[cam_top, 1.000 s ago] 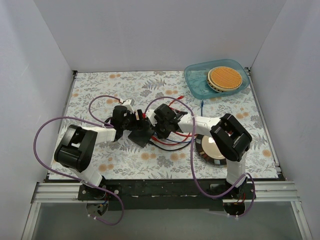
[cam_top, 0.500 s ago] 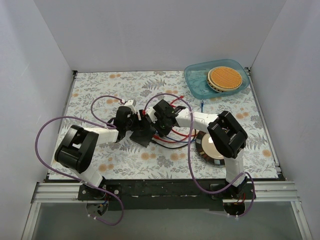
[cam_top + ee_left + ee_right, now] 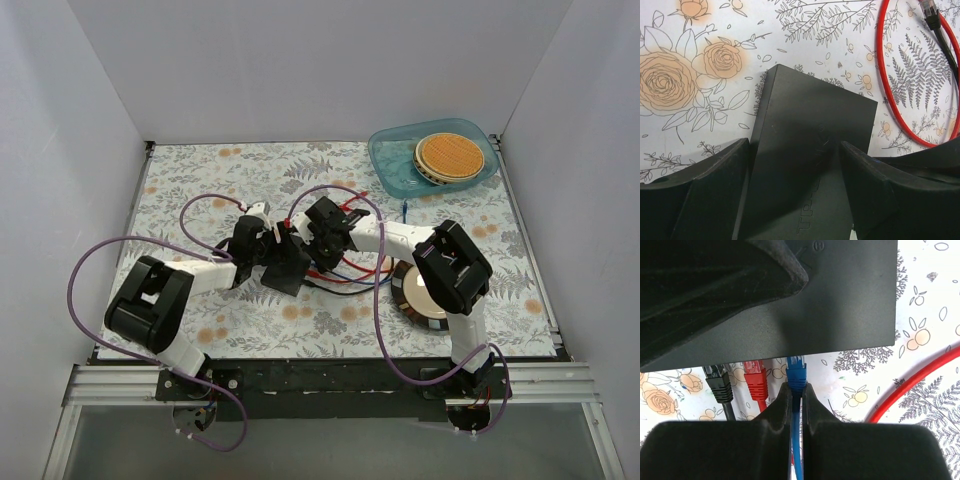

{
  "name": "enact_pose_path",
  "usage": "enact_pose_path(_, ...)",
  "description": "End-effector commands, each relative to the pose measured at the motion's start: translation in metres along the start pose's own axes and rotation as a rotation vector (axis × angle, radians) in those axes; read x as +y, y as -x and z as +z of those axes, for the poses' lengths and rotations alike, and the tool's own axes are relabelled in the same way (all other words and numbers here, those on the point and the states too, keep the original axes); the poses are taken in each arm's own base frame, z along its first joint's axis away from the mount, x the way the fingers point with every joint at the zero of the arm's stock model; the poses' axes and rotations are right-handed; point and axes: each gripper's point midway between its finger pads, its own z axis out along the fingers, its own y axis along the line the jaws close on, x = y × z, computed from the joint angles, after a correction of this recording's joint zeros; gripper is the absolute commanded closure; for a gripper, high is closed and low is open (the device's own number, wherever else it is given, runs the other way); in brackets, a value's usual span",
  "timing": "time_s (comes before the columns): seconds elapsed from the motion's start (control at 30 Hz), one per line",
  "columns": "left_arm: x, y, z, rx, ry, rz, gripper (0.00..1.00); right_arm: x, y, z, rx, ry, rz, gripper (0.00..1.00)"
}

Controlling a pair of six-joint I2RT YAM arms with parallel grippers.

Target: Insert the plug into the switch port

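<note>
right wrist view: right gripper (image 3: 796, 390), fingers pressed together on the blue plug (image 3: 796, 371) just behind its head. the plug's nose meets the near edge of the switch box (image 3: 850, 300), a flat matte-black slab. the switch port sits on that edge face and is hidden, so how deep the plug sits cannot be told. red plug (image 3: 755, 380) lies just left of the blue one and black plug (image 3: 719, 382) left again, both heads at the same box edge. red cable (image 3: 920, 382) curves over the floral cloth (image 3: 925, 300) right of the box. left wrist view: left gripper (image 3: 792, 147), fingers set wide and one at the box's left side, the other over its top face. loose black connector (image 3: 929, 10) lies beyond the box's far right corner. top external view: round black-rimmed dish (image 3: 425, 290) right of the box; teal tray (image 3: 385, 160) well beyond the box, to its right.
</note>
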Motion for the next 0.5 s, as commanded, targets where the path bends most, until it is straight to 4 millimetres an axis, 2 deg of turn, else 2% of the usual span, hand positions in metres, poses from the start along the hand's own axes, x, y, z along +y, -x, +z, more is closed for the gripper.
enact_pose_path(0.0,-0.102,-0.075,-0.047,0.304,-0.400,0.038,0.28,0.028,0.151,-0.029,-0.532,0.068,-0.174,0.99)
enact_pose_path(0.2,-0.092,-0.051,-0.051,0.184,-0.306,0.046,0.21,0.038,0.133,-0.024,-0.498,0.111,-0.173,0.99)
enact_pose_path(0.27,-0.087,-0.042,-0.053,0.147,-0.269,0.045,0.19,0.039,0.131,-0.023,-0.493,0.111,-0.173,0.95)
enact_pose_path(0.37,-0.080,-0.031,-0.057,0.095,-0.214,0.035,0.13,0.040,0.126,-0.025,-0.469,0.110,-0.167,0.85)
enact_pose_path(0.4,-0.078,-0.027,-0.059,0.075,-0.198,0.031,0.11,0.040,0.127,-0.027,-0.470,0.107,-0.165,0.76)
enact_pose_path(0.47,-0.075,-0.019,-0.065,0.034,-0.173,0.021,0.07,0.040,0.129,-0.030,-0.471,0.095,-0.164,0.68)
